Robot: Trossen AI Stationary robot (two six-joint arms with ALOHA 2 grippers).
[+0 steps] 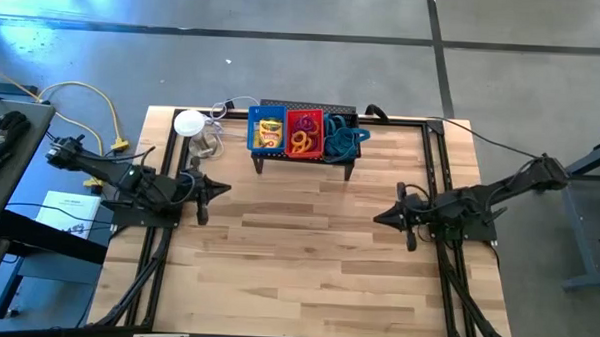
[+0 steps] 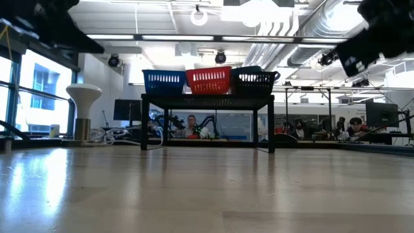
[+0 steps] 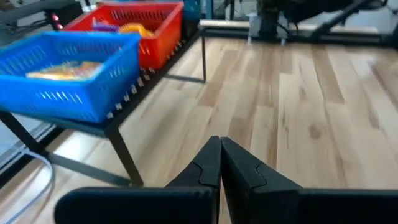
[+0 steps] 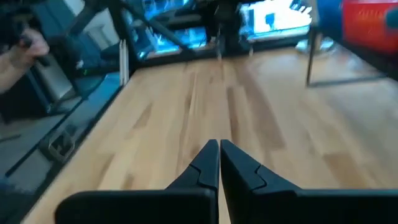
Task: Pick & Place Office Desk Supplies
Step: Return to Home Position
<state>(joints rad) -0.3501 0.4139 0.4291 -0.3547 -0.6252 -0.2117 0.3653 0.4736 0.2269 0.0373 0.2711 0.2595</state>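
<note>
- The table (image 1: 306, 269) is mostly open wood. The bulkiest thing on it is the black mesh rack (image 2: 207, 98), which sits against the far edge at the middle.
- On the rack, side by side and touching, are the blue bin (image 2: 163, 82), red bin (image 2: 209, 81) and black bin (image 2: 253, 80).
- The yellow boxes (image 1: 269, 132) are in the blue bin, the rings (image 1: 302, 141) in the red one and the bluish cords (image 1: 344, 140) in the black one.
- The left claw (image 1: 224, 190) is tucked by the left edge, pointing inward, with its fingers pressed together and holding nothing.
- The right claw (image 1: 378, 218) mirrors it at the right edge, also closed tight and empty.
- A white lamp-ish thing (image 1: 190, 123) sits in the far left corner.
</note>
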